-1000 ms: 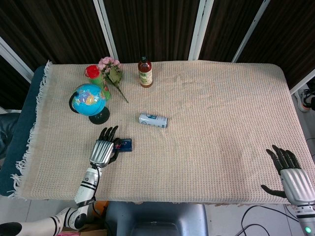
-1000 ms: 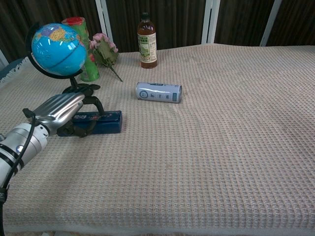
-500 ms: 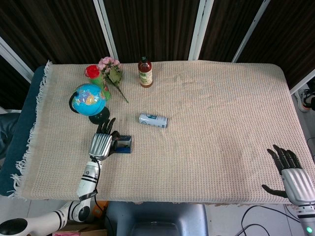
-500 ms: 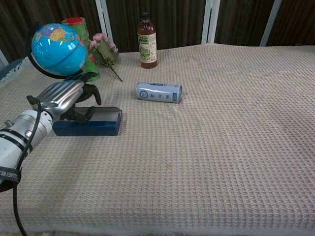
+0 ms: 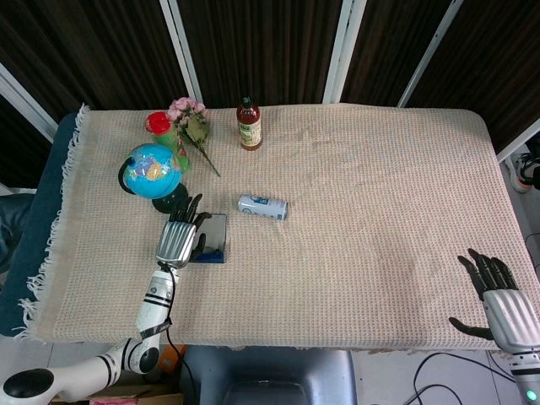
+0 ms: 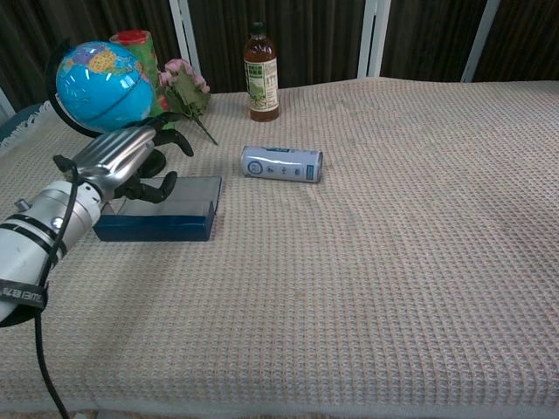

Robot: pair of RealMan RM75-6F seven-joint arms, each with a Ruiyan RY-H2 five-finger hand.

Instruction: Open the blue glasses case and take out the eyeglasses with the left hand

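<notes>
Head view: beige woven tablecloth (image 5: 363, 211) covers the table. The flat blue glasses case (image 5: 211, 240) lies near the left edge, a little toward the front, just in front of the blue globe on its black stand (image 5: 153, 172). Left hand (image 5: 177, 239) sits over the case's left side, fingers pointing to the far edge and spread over it; whether it grips or only touches, cannot tell here. Inside of the open case reads grey and glossy. Lying silver-blue can (image 5: 262, 206) sits just right of the case, apart from it. Brown sauce bottle (image 5: 248, 124) stands at the far edge; pink flowers (image 5: 191, 122) and a red-capped tube (image 5: 159, 126) are beside the globe. Right hand (image 5: 499, 299) is at the front right corner, fingers apart, holding nothing.

Chest view: case (image 6: 162, 218) is a low blue box with its lid folded back open, showing the grey inside. Left hand (image 6: 122, 161) hovers over the lid's far left end, fingers curled down with their dark tips on or just over the lid; contact unclear. Eyeglasses not visible. Can (image 6: 281, 163) right of the case, bottle (image 6: 261, 74) behind it, globe (image 6: 100, 77) behind the hand.
</notes>
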